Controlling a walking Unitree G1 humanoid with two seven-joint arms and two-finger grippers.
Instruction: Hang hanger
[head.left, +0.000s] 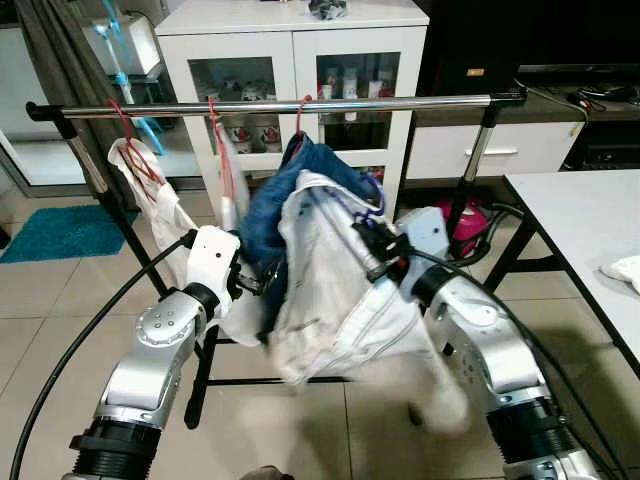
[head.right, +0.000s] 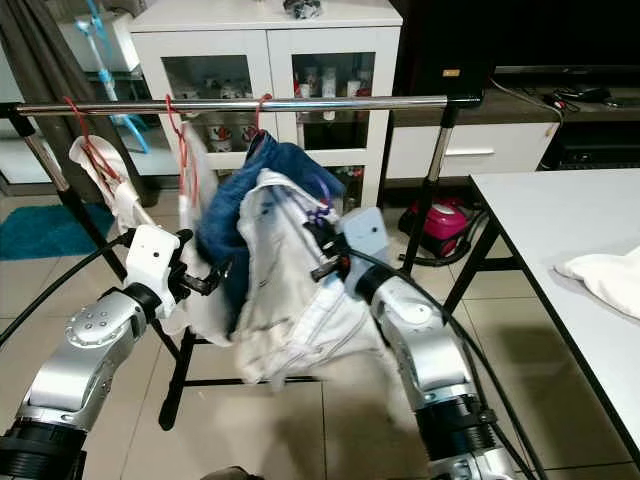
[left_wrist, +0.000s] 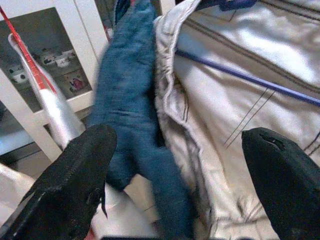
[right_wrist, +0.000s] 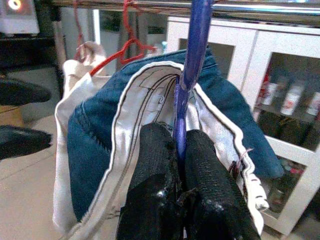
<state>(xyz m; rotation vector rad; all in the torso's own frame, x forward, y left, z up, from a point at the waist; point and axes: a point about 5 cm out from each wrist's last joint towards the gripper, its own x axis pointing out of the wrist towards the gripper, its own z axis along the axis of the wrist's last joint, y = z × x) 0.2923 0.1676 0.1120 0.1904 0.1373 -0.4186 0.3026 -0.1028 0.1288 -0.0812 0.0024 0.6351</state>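
Note:
A silver clothes rail (head.left: 400, 102) runs across in front of me. My right gripper (right_wrist: 180, 135) is shut on the neck of a blue hanger (right_wrist: 192, 60), which carries a white garment (head.left: 330, 290). The hanger's hook is below the rail in both head views; it does not rest on the rail. Right behind the white garment, a blue denim garment (head.left: 275, 210) hangs from a red hanger (head.left: 302, 112) on the rail. My left gripper (left_wrist: 179, 137) is open, close to the lower left side of both garments, with nothing between its fingers.
Two more red hangers (head.left: 130, 150) with white clothes hang at the rail's left end. A white glass-door cabinet (head.left: 300, 40) stands behind the rack. A white table (head.left: 580, 220) with a white cloth (head.left: 625, 270) is on the right. A pink appliance (head.left: 468, 225) sits on the floor beyond.

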